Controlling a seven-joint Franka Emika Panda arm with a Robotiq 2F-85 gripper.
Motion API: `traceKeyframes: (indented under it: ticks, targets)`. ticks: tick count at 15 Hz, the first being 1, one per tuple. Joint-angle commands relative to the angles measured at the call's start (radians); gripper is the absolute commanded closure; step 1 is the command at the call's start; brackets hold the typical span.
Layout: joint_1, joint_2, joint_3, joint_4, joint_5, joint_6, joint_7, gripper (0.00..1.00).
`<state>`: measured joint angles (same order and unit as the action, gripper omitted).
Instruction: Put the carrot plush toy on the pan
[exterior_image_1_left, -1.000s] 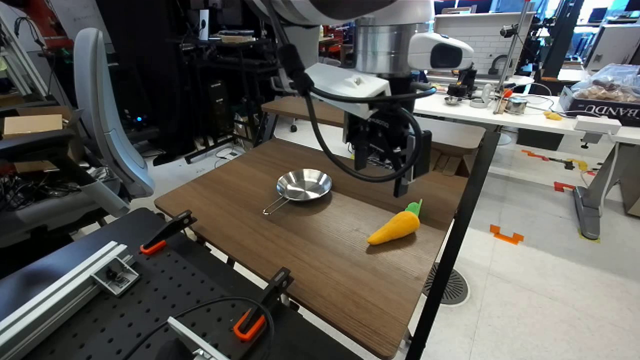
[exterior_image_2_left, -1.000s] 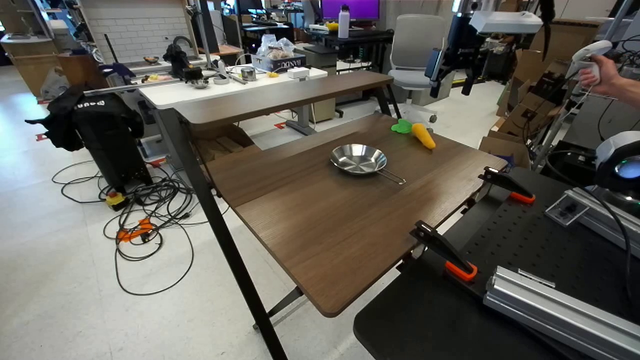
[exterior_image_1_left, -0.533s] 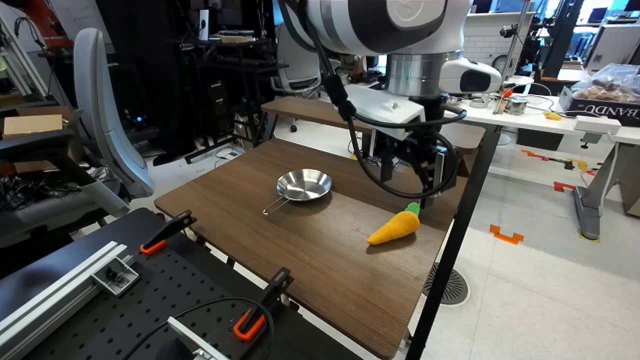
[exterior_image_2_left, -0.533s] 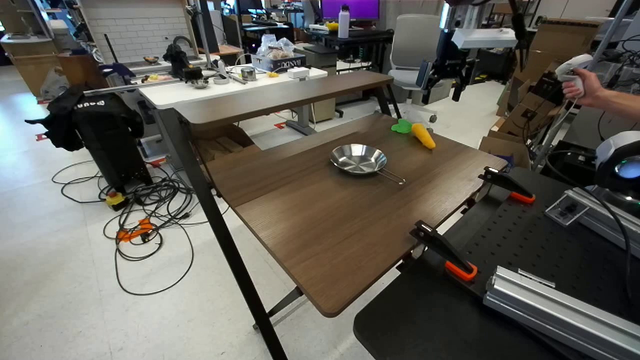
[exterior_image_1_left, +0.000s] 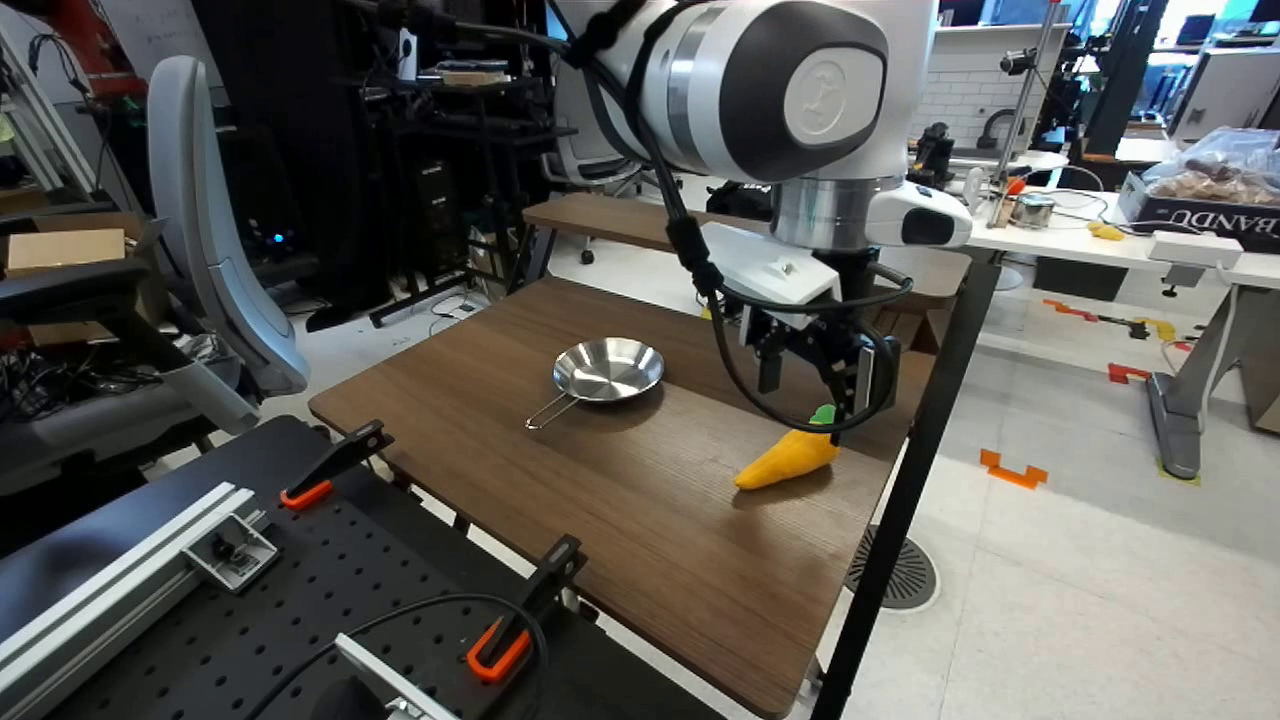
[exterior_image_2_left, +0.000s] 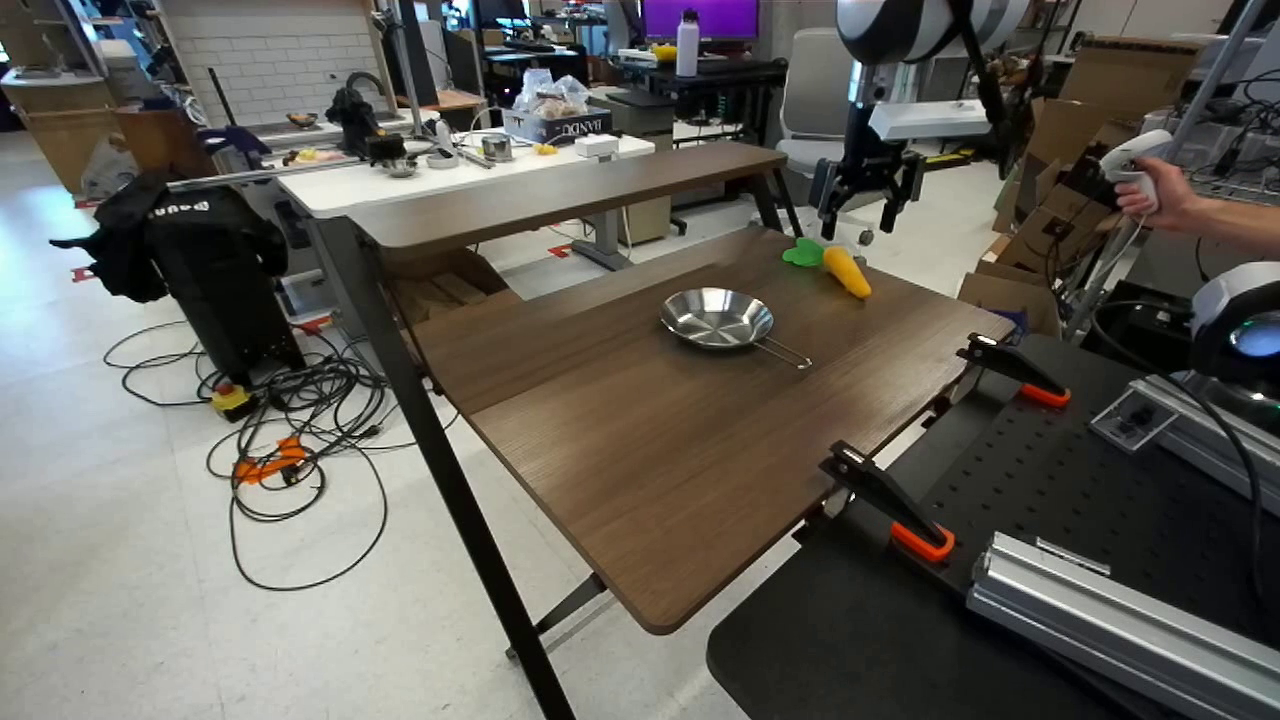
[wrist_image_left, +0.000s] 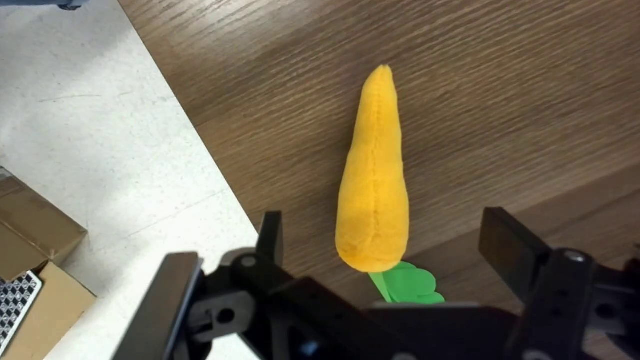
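The orange carrot plush toy (exterior_image_1_left: 788, 460) lies on the brown table (exterior_image_1_left: 600, 500), shown in both exterior views (exterior_image_2_left: 846, 272). In the wrist view the carrot (wrist_image_left: 375, 190) points its thin end up, and its green leaf is partly hidden by the gripper body. My gripper (exterior_image_1_left: 805, 408) is open and empty above the carrot's leafy end, also in an exterior view (exterior_image_2_left: 858, 230). In the wrist view the open fingers (wrist_image_left: 382, 217) stand apart on either side of the carrot's thick end, not touching it. The shiny silver pan (exterior_image_1_left: 608, 370) sits empty on the table, also here (exterior_image_2_left: 717, 318).
A raised brown shelf (exterior_image_2_left: 560, 190) runs along one side of the table. Black clamps with orange parts (exterior_image_1_left: 500, 640) hold the table's edge beside the black perforated board (exterior_image_1_left: 330, 600). In the wrist view, the table edge and floor (wrist_image_left: 110, 125) lie left of the carrot.
My gripper has come down toward the carrot's leafy end, shifting right and then down in an exterior view. It stays open. The carrot and the pan have not moved.
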<state>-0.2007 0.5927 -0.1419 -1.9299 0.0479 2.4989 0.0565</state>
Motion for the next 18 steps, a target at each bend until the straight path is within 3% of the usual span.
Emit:
traceKeyframes:
  ticks: [1, 10, 11, 12, 18]
  targets:
    - [0.002, 0.063, 0.001, 0.061, 0.009, 0.003, 0.012, 0.0]
    - [0.016, 0.127, -0.001, 0.092, -0.004, 0.002, 0.011, 0.0]
    - [0.018, 0.131, -0.001, 0.092, -0.009, 0.006, 0.006, 0.16]
    - [0.019, 0.135, 0.0, 0.091, -0.011, 0.013, 0.002, 0.26]
    - [0.043, 0.135, -0.011, 0.082, -0.035, 0.023, 0.008, 0.73]
